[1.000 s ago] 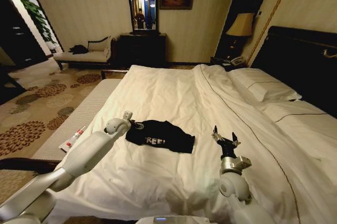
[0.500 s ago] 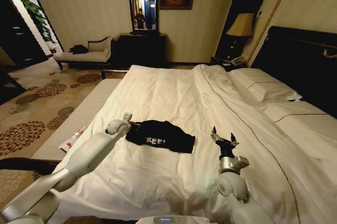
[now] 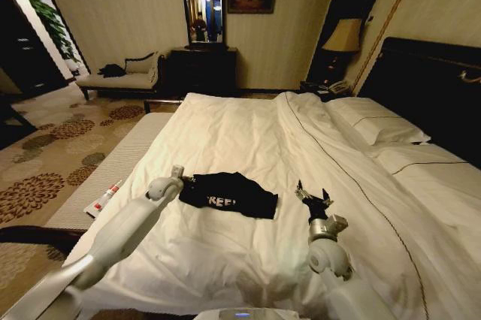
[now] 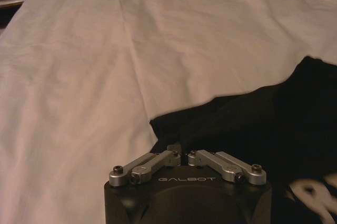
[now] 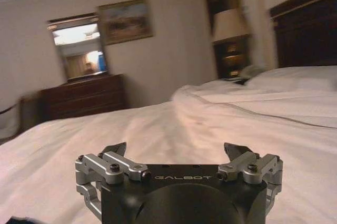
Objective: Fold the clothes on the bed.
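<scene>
While left pincer (image 4: 181, 153) pinches T-shirt (image 3: 228, 194) edge, tips hidden; right pincer (image 3: 313, 198) spread.

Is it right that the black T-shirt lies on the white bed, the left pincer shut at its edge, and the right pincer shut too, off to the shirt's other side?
Not quite: the right pincer is open, its fingers spread wide apart in the right wrist view. The rest holds: the black T-shirt lies on the white bed, with the left pincer shut at its edge.
</scene>
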